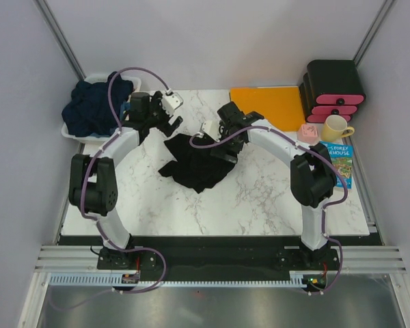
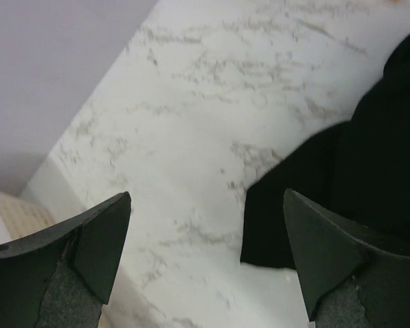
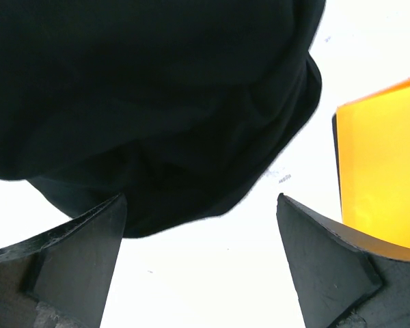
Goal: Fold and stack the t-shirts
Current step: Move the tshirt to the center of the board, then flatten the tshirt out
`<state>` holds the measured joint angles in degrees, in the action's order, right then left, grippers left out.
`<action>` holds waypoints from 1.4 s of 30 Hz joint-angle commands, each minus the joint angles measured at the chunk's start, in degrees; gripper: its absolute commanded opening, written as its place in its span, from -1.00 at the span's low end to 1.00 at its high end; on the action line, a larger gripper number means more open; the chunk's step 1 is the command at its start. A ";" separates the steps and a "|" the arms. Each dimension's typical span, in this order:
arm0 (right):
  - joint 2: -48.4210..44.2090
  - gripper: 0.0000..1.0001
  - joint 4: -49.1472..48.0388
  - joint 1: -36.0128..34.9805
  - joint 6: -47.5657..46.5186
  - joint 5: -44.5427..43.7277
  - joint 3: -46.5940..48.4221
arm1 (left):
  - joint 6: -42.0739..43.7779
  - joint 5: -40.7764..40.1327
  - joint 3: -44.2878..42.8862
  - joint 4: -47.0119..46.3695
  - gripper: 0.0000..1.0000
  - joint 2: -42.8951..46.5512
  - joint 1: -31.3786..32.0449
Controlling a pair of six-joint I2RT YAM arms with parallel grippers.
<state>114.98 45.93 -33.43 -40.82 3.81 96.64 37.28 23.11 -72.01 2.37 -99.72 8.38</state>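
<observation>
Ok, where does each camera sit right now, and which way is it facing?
Top external: above and behind the robot, looking down on the table; left arm and right arm show whole.
Left wrist: on that wrist, looks down past the open left gripper at table and the black t-shirt's edge.
Right wrist: on that wrist, looks down past the open right gripper at the black t-shirt and orange sheet.
Shared: the black t-shirt, in all three views.

A white marble table (image 1: pixel 260 198) carries a crumpled black t-shirt (image 1: pixel 195 164) mid-table, an orange sheet (image 1: pixel 268 106) and drawer unit (image 1: pixel 333 89) far right, and a yellow mug (image 1: pixel 335 128) and book (image 1: pixel 340 160) nearer.
</observation>
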 commanded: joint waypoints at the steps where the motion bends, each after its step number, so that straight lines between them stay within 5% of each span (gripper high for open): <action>1: -5.02 0.96 0.12 0.03 -0.49 -2.85 -1.10 | -3.51 3.96 -7.44 -14.29 0.99 -3.54 1.46; 16: -3.45 0.95 0.12 0.03 0.66 2.95 0.74 | -7.48 -2.45 -6.13 -12.92 0.99 -3.55 3.13; 26: 0.51 0.75 -0.49 -0.06 -0.93 6.91 1.62 | -9.94 -5.27 -3.23 -9.67 0.99 0.49 3.13; 29: 2.35 0.19 -1.28 -0.06 -1.28 6.04 1.62 | -9.51 -6.24 -1.74 -9.75 0.99 1.37 3.13; 30: 3.05 -0.61 -2.07 -0.06 -1.19 5.16 1.71 | -9.33 -6.93 -1.04 -9.67 0.99 1.63 3.13; 31: 3.23 -1.00 -2.77 0.03 -0.76 4.02 1.71 | -9.15 -7.12 -0.68 -9.67 0.99 1.72 3.13; 42: -7.04 -1.00 -24.64 3.98 -11.91 -22.77 -0.49 | -9.33 -9.93 0.64 -11.07 0.99 3.22 3.13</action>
<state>114.80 33.34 -31.77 -47.16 -7.64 94.39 29.52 14.85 -70.96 -6.96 -99.46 11.38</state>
